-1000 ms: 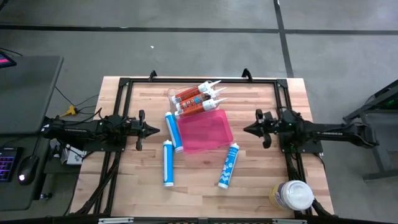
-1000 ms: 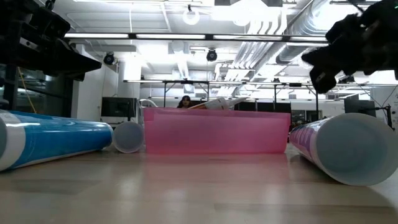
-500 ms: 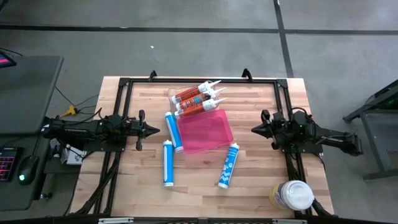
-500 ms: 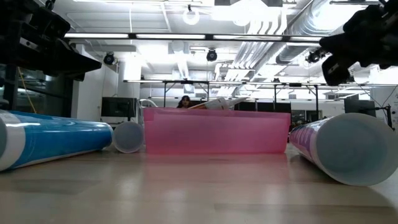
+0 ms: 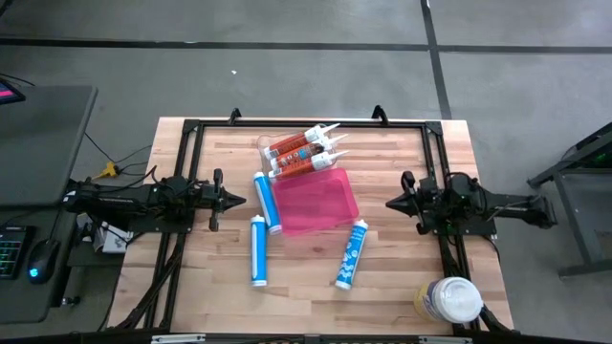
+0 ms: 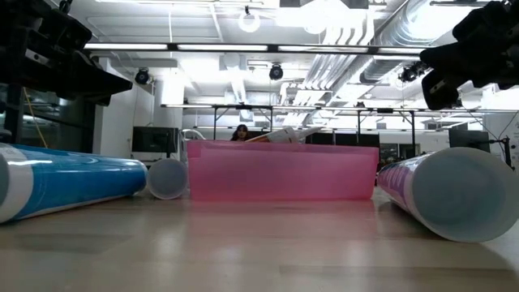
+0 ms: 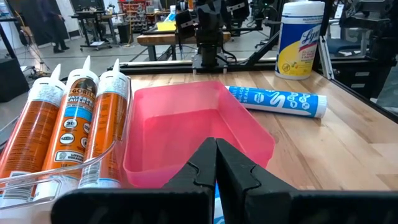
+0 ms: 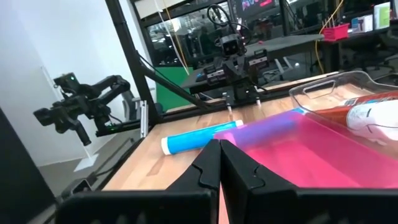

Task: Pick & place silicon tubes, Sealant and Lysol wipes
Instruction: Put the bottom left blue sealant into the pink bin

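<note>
Lysol wipes [image 5: 448, 300]: upright, near-right table corner, well apart from both arms.
Blue tubes, 3: one [image 5: 352, 253] near-right of pink tray [image 5: 317, 200]; one [image 5: 257, 250] near-left; one [image 5: 267, 202] along tray's left wall.
L gripper [image 5: 236, 201]: fingers closed tight, holding nothing, left of tray.
R gripper [image 5: 392, 202]: fingers together, nothing held, right of tray.
Orange tubes [image 5: 300, 150]: 3, in clear tray at far side, touching pink tray's far edge.
</note>
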Motion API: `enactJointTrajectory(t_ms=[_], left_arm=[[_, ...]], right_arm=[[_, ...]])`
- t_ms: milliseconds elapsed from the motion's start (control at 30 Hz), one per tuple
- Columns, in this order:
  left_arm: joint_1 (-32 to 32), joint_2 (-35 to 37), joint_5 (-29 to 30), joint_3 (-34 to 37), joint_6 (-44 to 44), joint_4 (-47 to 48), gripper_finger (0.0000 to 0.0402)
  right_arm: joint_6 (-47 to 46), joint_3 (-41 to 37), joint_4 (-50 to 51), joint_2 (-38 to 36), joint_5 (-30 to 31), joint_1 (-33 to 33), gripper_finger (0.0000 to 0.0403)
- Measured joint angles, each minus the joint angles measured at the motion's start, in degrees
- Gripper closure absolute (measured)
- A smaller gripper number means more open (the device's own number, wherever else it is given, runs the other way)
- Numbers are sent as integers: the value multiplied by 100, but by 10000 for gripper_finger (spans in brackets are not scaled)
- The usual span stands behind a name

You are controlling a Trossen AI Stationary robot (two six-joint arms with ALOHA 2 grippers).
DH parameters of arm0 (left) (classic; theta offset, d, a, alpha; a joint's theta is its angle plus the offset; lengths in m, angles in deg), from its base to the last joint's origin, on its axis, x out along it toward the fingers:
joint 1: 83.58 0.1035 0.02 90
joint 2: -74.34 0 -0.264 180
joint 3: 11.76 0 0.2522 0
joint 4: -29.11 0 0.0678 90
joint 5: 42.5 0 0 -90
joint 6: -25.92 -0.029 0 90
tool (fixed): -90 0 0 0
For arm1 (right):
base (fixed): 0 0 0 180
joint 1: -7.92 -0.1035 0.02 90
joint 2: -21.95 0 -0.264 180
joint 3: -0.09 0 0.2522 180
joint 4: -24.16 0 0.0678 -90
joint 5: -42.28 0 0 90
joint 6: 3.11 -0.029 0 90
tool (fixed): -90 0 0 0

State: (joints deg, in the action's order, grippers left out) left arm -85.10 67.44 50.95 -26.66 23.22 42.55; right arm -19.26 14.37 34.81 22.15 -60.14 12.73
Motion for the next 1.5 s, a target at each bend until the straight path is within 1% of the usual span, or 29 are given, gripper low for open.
enactJointTrajectory(t_ms=[567, 900, 1500], left_arm=[[0, 0, 0, -1, -1, 0, 401], [0, 0, 2, -1, -1, 0, 401], [0, 0, 2, -1, -1, 0, 401]], right_arm=[[-167, -2, 43, 104, 89, -45, 403], [-180, -2, 34, 457, 97, -43, 402], [-180, -4, -101, 468, 88, -43, 402]])
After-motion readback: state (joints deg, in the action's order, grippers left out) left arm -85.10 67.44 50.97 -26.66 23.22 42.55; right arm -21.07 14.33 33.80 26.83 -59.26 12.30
